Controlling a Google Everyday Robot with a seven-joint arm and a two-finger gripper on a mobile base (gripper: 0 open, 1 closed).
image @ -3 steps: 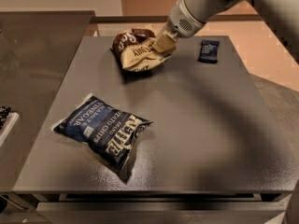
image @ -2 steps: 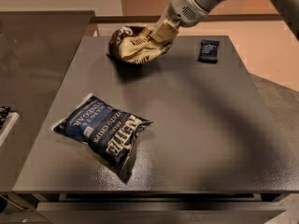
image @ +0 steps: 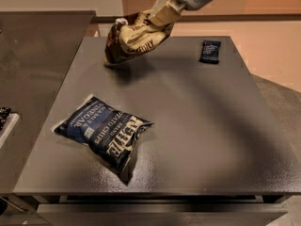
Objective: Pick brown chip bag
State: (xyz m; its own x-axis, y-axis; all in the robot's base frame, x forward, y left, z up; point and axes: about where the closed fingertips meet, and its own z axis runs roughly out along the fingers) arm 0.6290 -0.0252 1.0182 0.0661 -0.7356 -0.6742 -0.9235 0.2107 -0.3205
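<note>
The brown chip bag (image: pixel 134 39), dark brown on one half and cream with lettering on the other, hangs tilted at the far left of the grey table (image: pixel 197 126). My gripper (image: pixel 159 17) is shut on its upper right end and holds it up; its lower left corner is at or just above the tabletop. The arm comes in from the top right.
A navy blue chip bag (image: pixel 103 132) lies flat at the near left of the table. A small dark flat packet (image: pixel 209 51) lies at the far right. A dark counter (image: pixel 33 55) adjoins the table on the left.
The gripper has risen and moved left with the brown chip bag, lifting most of it off the table. The blue bag and packet have not moved.
</note>
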